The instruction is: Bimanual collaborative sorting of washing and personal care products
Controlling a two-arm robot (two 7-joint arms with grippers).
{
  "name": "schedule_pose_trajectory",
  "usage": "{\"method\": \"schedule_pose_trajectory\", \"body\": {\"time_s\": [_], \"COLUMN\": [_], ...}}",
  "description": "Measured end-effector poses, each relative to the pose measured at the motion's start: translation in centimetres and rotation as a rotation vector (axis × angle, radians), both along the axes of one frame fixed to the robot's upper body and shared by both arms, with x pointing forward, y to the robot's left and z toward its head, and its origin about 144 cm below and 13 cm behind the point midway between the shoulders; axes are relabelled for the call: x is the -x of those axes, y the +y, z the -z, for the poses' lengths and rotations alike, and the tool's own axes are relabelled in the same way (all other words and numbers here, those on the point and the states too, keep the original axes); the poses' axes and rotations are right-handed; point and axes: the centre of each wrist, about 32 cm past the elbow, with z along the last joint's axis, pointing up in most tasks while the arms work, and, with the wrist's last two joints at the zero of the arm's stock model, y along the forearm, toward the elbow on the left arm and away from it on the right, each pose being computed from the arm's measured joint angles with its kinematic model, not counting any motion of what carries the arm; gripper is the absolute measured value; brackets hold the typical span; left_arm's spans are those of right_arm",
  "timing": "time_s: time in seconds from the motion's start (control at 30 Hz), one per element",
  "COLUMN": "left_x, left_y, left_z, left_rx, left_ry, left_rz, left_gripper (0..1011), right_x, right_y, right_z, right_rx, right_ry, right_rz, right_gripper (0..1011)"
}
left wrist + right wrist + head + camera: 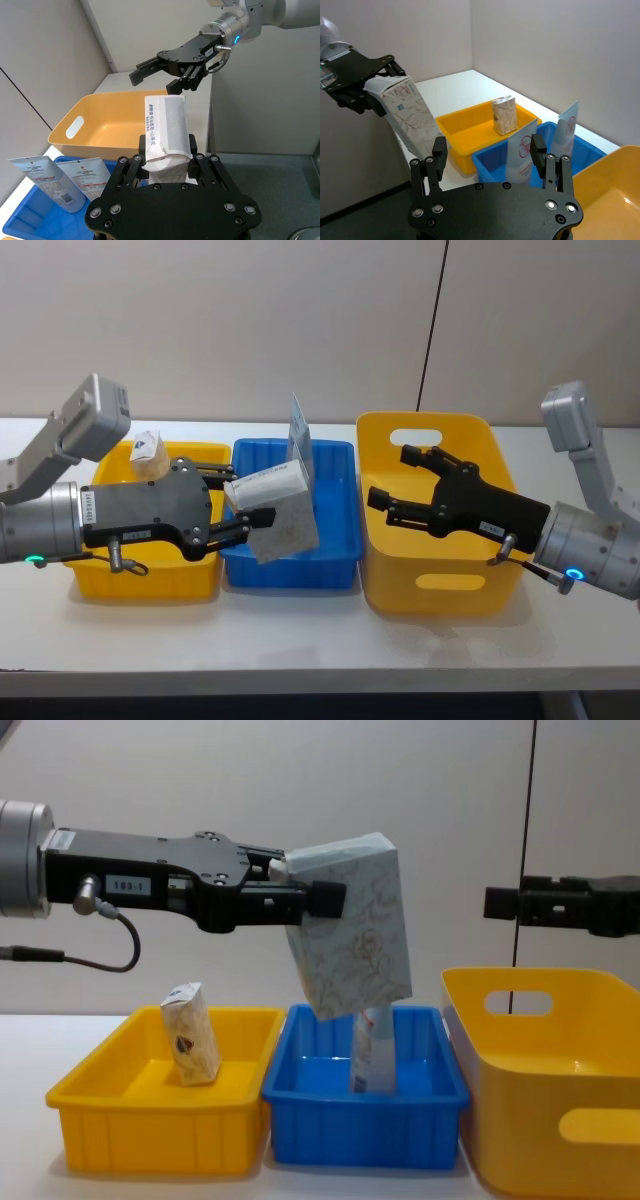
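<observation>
The left gripper (238, 508) reaches in from the left, its fingers clamped on the upper end of the large soft pack (352, 935). The pack is pale grey-green with thin brownish marbled veining. In the left wrist view its folded end is white and carries lines of blue print. It hangs tilted in the air above the blue bin (362, 1135), clear of the bin's rim, with its lower end pointing down towards the bin.

Inside the blue bin a light-blue-and-white tube (568, 131) stands upright, and a second tube (521, 150) stands just beside it.

To the left, the low yellow bin (150, 1140) holds a small cream packet (190, 1032). It has a dark round logo and stands on end, leaning slightly.

The right gripper (392, 478) hovers over the tall yellow bin (540, 1070) on the right with its fingers spread apart and nothing between them. It points towards the pack, well apart from it.

All three bins sit side by side on the white table (300, 650).
</observation>
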Motion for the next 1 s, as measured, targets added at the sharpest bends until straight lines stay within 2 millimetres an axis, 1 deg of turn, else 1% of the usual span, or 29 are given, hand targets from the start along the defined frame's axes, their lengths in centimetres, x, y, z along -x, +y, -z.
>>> {"method": "schedule_pose_trajectory", "body": {"time_s": [0.37,0.7,0.87,1.0], "left_x": [0.0,0.0,0.0,0.0], "left_y": [0.0,0.0,0.0,0.0], "left_z": [0.0,0.0,0.0,0.0], "left_rx": [0.000,0.000,0.000,0.000], "left_ry": [0.000,0.000,0.000,0.000], "left_rz": [0.000,0.000,0.000,0.000], "left_gripper": [365,364,365,365], "right_x": [-1.8,-4.3,-6.0,-7.0], "right_y": [0.6,1.1,1.6,2.0], "right_z": [0.1,0.1,0.0,-0.1], "right_rx": [-0.010,-0.009,-0.003,0.005], "right_ry": [0.018,0.033,0.040,0.044], "right_rz": [-0.119,-0.257,-0.336,-0.376], "right_gripper": [1000,1000,1000,1000]}}
